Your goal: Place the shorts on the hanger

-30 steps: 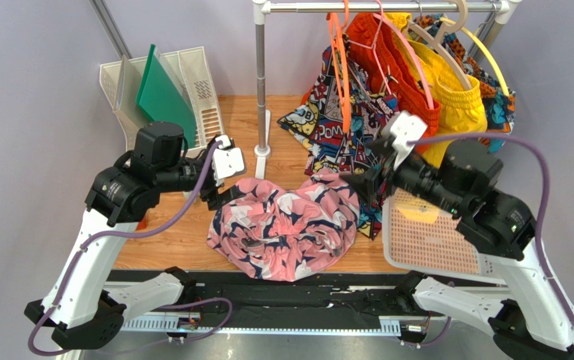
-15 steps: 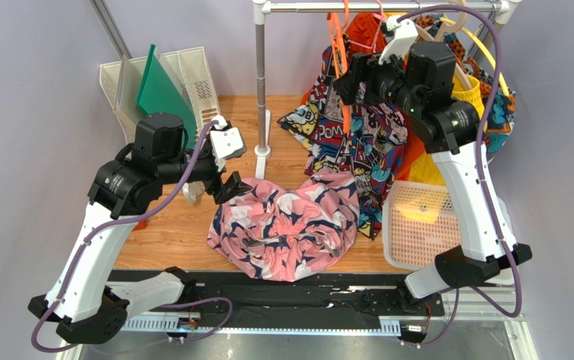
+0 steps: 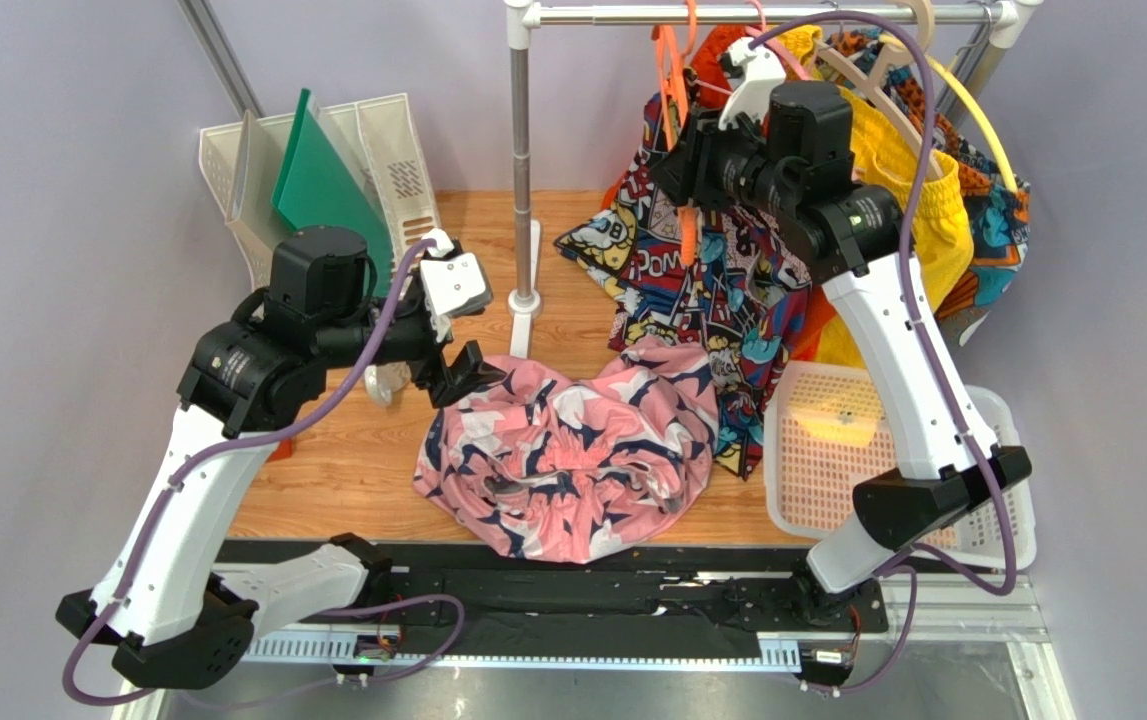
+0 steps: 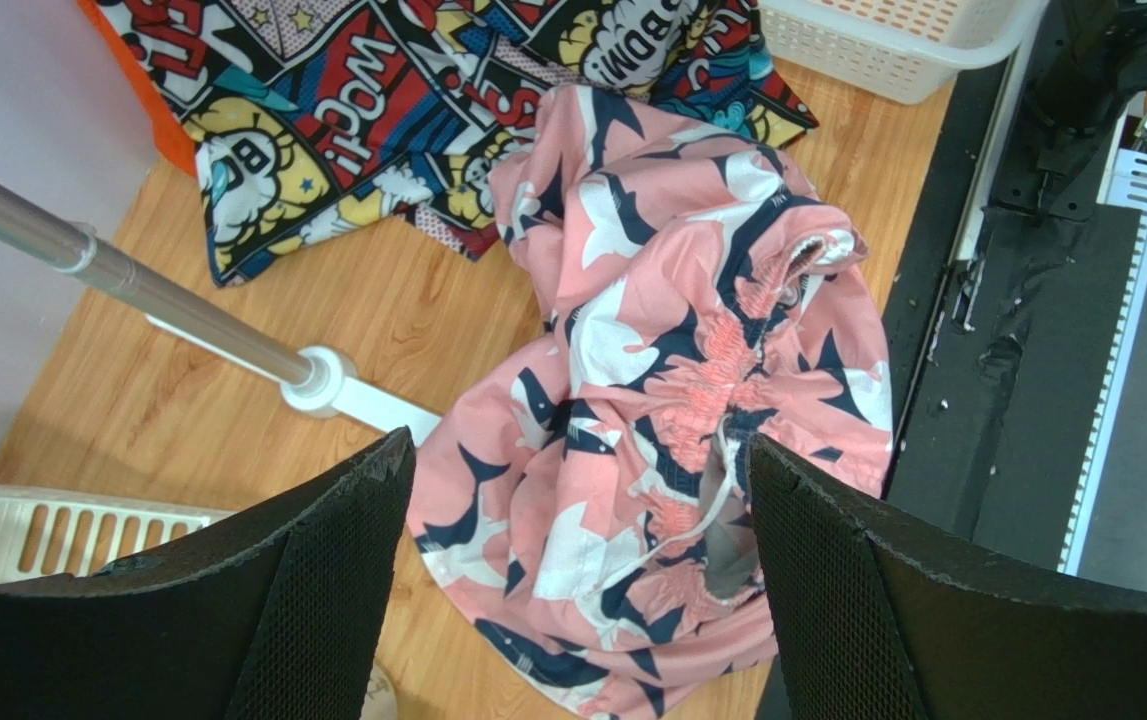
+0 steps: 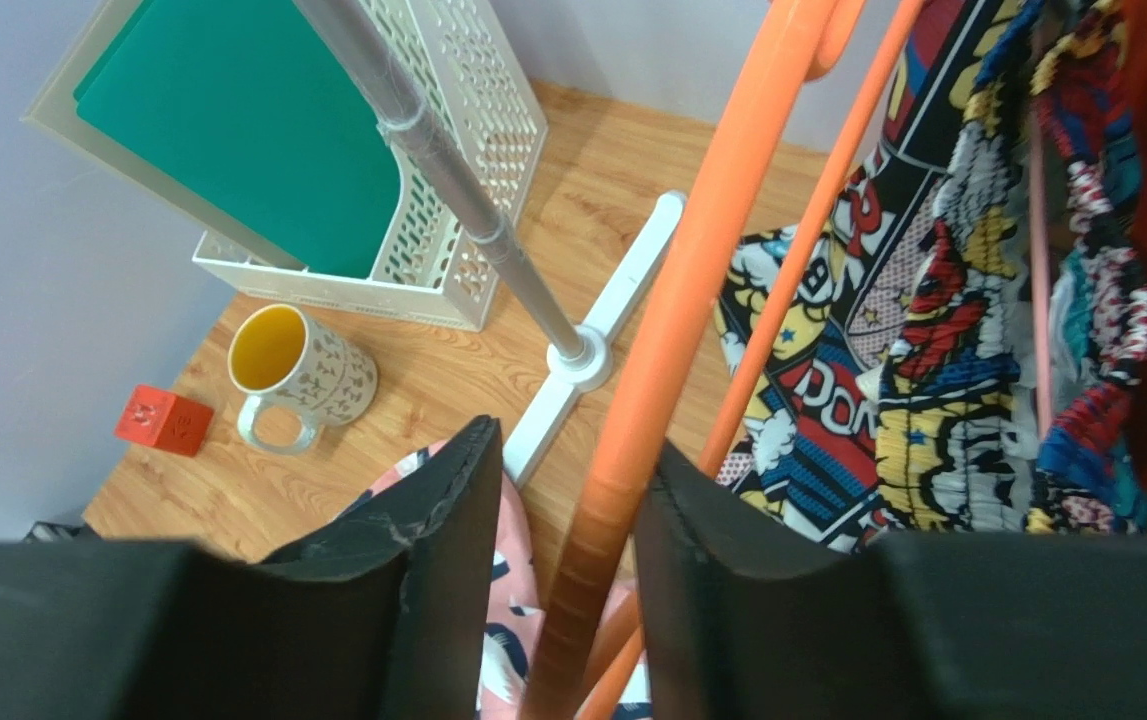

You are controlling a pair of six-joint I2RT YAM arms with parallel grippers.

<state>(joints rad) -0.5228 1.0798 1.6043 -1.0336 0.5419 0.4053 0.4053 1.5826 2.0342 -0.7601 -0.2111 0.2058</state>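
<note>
Wooden tabletop [image 3: 361, 488], lilac walls [image 3: 68, 90], crumpled pink shorts [image 3: 564, 450]

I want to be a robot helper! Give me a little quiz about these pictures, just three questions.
1. True or false: the shorts already hang on the orange hanger.
2. Which gripper has the orange hanger between its fingers? A) left gripper B) right gripper
3. Fill in: the mug on the table is ___ inside.

Key: 1 false, they lie crumpled on the table; 2 B; 3 yellow.
</note>
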